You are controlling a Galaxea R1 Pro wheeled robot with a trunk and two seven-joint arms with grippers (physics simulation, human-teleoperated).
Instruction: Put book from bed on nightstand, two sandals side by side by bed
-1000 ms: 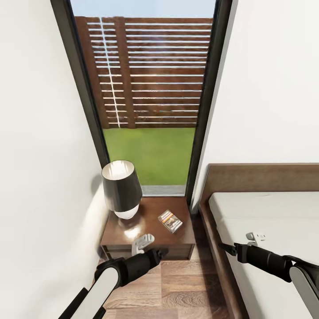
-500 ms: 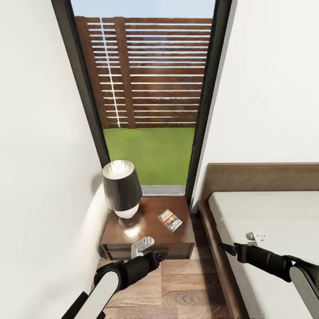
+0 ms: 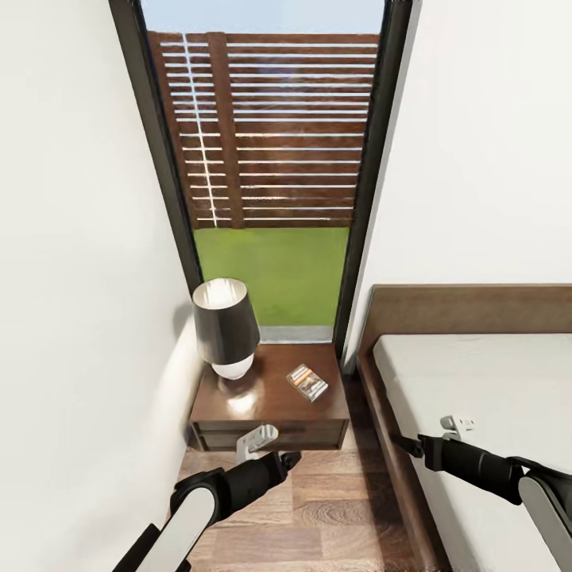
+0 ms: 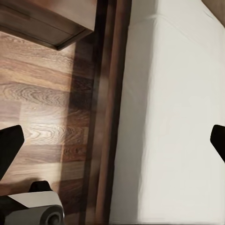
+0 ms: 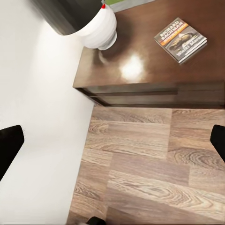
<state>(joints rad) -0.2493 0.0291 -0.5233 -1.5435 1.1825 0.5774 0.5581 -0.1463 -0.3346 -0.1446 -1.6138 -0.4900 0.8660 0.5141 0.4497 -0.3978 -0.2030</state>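
Right, near end first: left gripper (image 3: 256,441) hangs over the plank floor (image 3: 334,508) just in front of the nightstand (image 3: 274,413), jaws apart and empty, going by the black tips at both edges of its wrist view. Right gripper (image 3: 454,426) sits over the near part of the bed (image 3: 492,381); its wrist view likewise shows both tips spread wide with nothing between.

Book (image 3: 307,382) is already flat on the nightstand worktop, right of the lamp (image 3: 225,327), apart from it, nearer the bed side. Judgement: thin paperback, so light, stiff enough flat but bends if pinched at a corner, glossy cover probably a bit slick. If it needs regrasping, pinch across a long edge near the middle, or slide it to the worktop edge first.

Orientation: cover (image 5: 181,39) up, lettering readable. Long axis runs diagonal to the worktop edges, roughly from the lamp-side back toward the bed-side front; which end is the spine I can't tell for sure at this size.

Book part looks done. Sandals remain.
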